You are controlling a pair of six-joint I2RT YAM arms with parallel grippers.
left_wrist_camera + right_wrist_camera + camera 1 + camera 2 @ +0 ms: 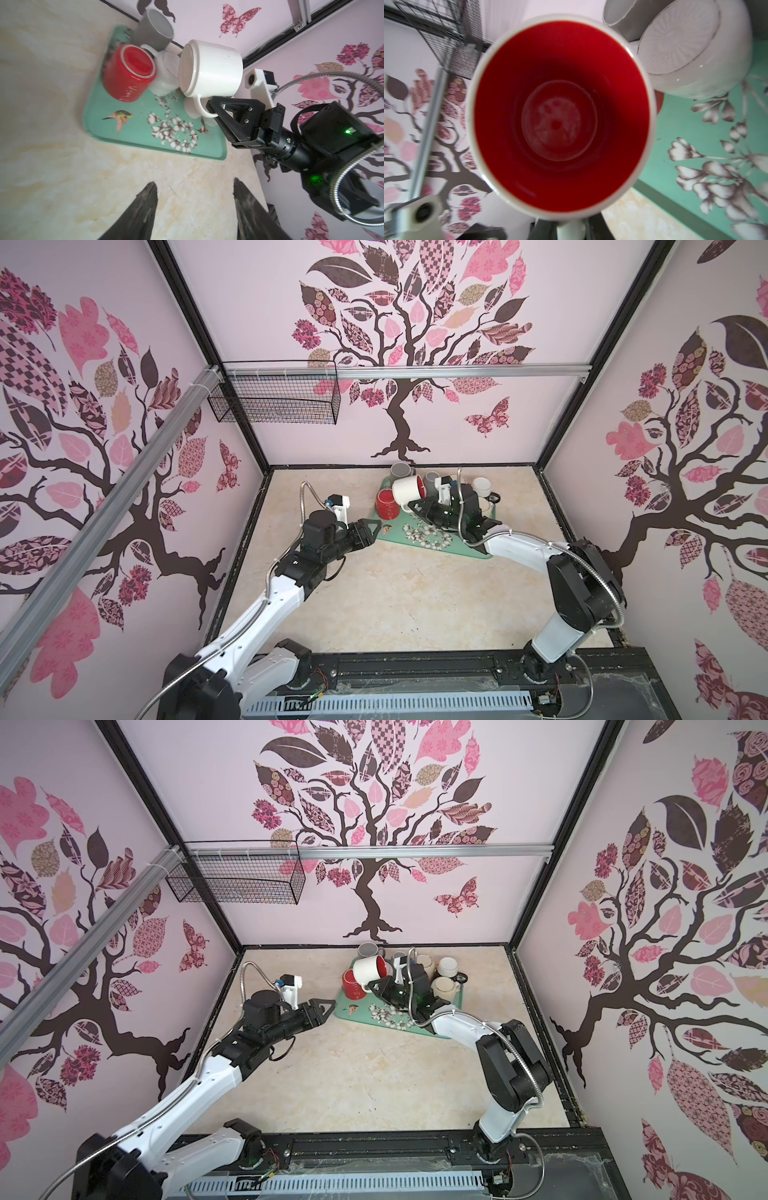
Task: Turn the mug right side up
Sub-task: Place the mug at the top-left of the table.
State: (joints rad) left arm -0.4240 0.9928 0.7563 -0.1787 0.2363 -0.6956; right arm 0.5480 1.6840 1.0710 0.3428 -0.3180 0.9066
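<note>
**A:** Where's the white ceramic mug with the red inside (409, 489)?

**B:** It's in the air above the mint-green flowered tray (99, 116), lying sideways with its mouth toward the right arm. The right pincer (212, 106) is clamped on its handle. The left pincer (194, 182) stands apart and empty over the bench (374, 593).

**A:** How to finish well?

**B:** I'd roll the wrist until the rim faces up. Then lower it onto bare tray, clear of the upside-down red mug (126, 72), and loosen only once the base sits flat.

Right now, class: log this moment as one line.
mug: sideways above tray | right gripper: shut on handle | left gripper: open, empty
</note>
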